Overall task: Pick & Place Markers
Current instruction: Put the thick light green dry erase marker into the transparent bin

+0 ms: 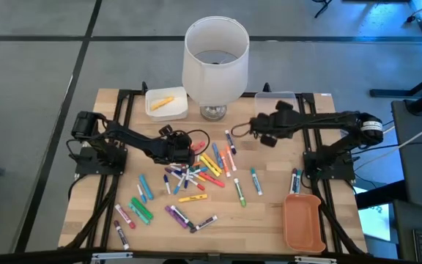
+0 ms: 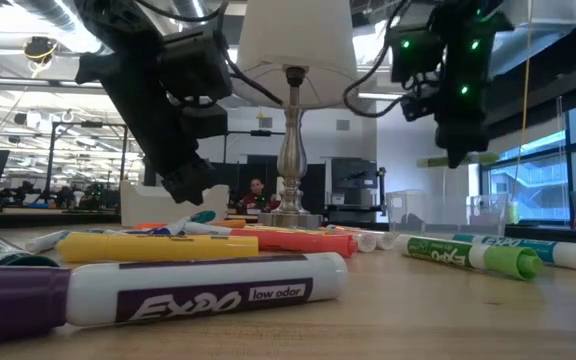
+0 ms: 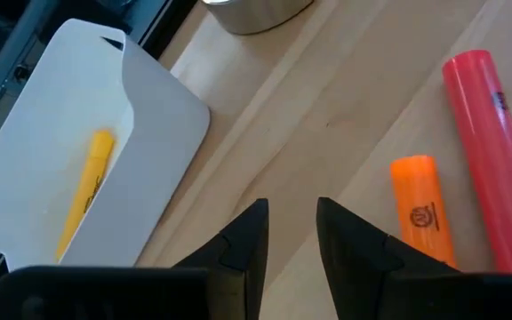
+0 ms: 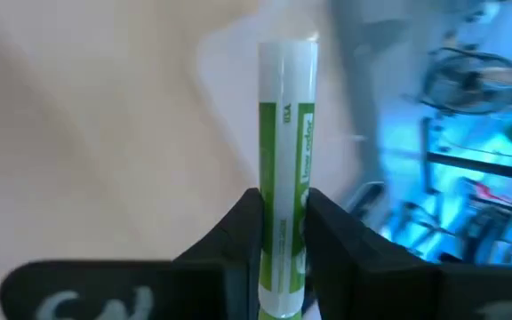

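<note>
Wooden table (image 1: 269, 213), scattered markers (image 1: 196, 176), lamp (image 1: 215, 62), white tray (image 1: 165, 103), orange bin (image 1: 303, 223)

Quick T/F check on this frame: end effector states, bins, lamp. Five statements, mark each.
1. The right end effector grips a green-and-white marker. True.
2. The left end effector holds an orange marker. False: nothing sits between its fingers; the orange marker lies beside it on the table.
3. The white bin holds one yellow marker. True.
4. The orange bin is full of markers. False: no marker shows in it.
5. The lamp lies tipped over. False: it stands upright.
</note>
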